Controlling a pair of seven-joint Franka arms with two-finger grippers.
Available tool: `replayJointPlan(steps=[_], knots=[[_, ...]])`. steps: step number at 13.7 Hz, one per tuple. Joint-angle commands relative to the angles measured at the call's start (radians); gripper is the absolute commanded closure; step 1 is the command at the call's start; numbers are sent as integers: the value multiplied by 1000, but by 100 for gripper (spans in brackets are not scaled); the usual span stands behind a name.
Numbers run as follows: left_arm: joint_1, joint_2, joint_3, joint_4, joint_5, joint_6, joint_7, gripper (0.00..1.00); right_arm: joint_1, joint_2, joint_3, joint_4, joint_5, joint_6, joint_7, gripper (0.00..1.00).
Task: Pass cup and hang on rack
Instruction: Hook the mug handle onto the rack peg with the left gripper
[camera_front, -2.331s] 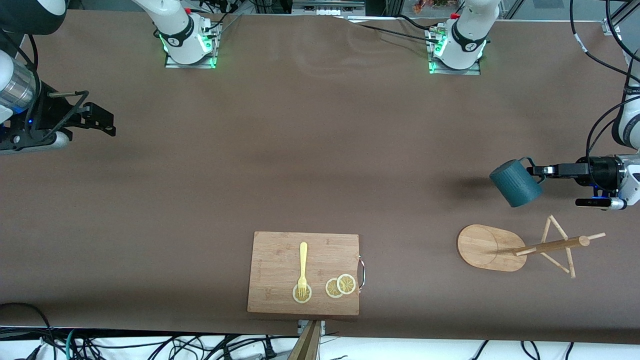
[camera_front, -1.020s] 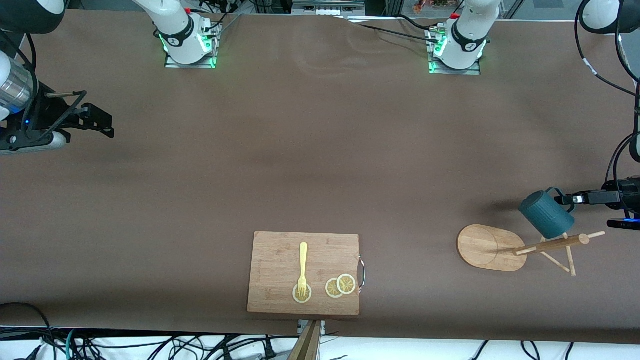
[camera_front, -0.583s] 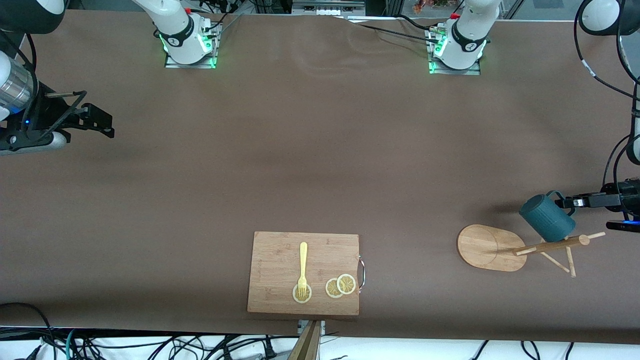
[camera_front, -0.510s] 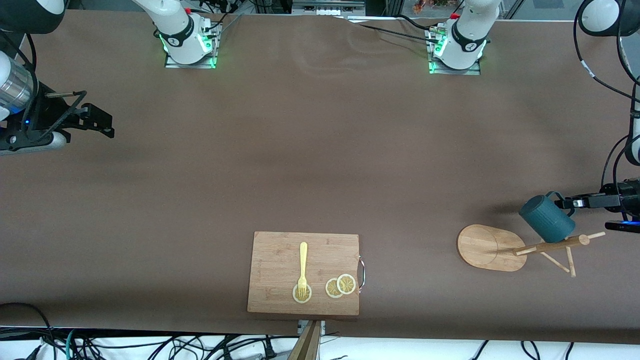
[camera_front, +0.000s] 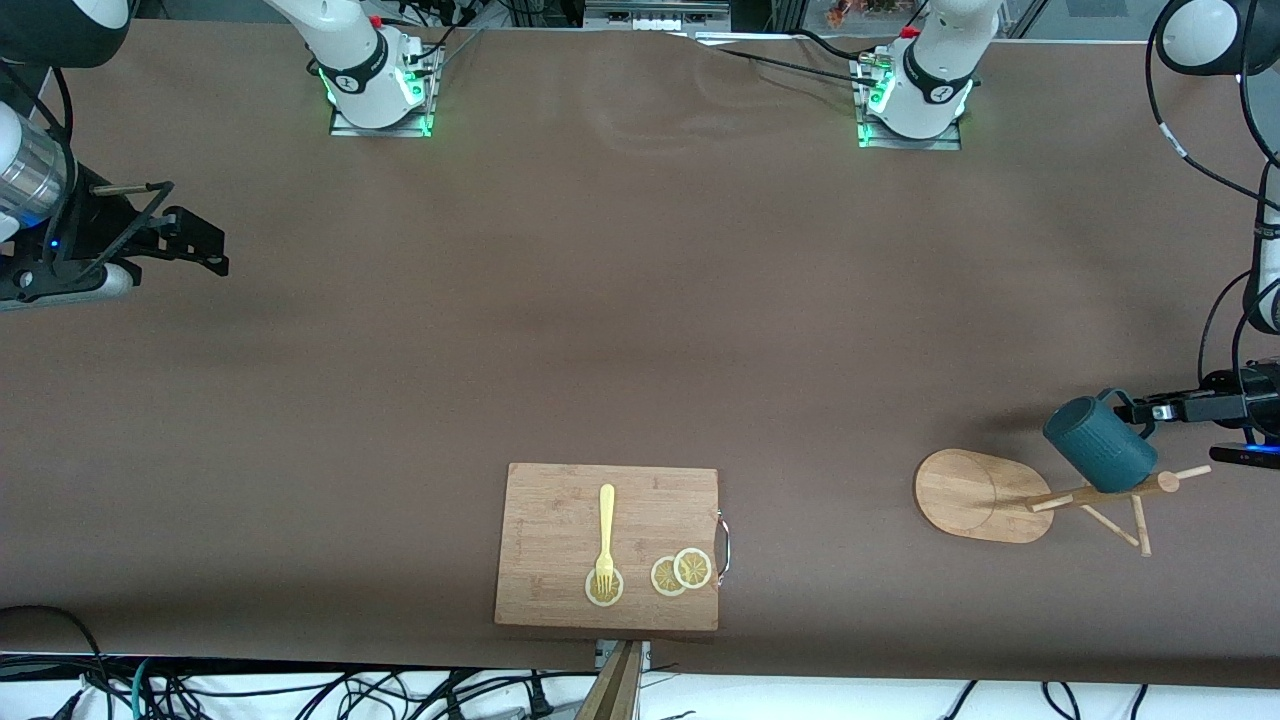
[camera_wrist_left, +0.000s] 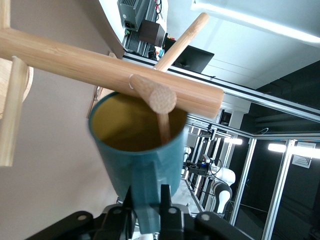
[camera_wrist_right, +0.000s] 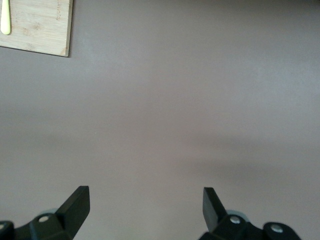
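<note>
Level, the left claw (camera_wrist_left: 147, 202) pinches the cup (camera_front: 1099, 457) handle at the rack (camera_front: 1040, 494) (right claw (camera_wrist_right: 145, 205) waits wide open).

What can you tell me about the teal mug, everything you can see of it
The cup is a small dark teal mug with ribbed-looking walls, a yellowish-tan inside and a side handle. The left gripper is shut on that handle and holds it tilted in the air over the rack, at the left arm's end of the table. In the left wrist view, a peg reaches into its open mouth.
</note>
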Motion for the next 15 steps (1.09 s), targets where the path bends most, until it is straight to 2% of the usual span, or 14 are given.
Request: replayJointPlan(steps=[1, 5, 8, 10, 15], knots=[[0, 17, -3, 37, -19, -5, -21, 0, -12, 9, 5, 22, 4, -3, -19, 0], [-4, 11, 26, 80, 28, -19, -17, 0, -12, 9, 5, 22, 4, -3, -19, 0], [-7, -23, 16, 153, 224, -26, -17, 0, -12, 9, 5, 22, 4, -3, -19, 0], [-22, -64, 11, 164, 368, -43, -5, 0, -10, 9, 5, 23, 4, -3, -19, 0], [-215, -242, 11, 163, 794, -1, -6, 0, -10, 9, 5, 23, 4, -3, -19, 0]])
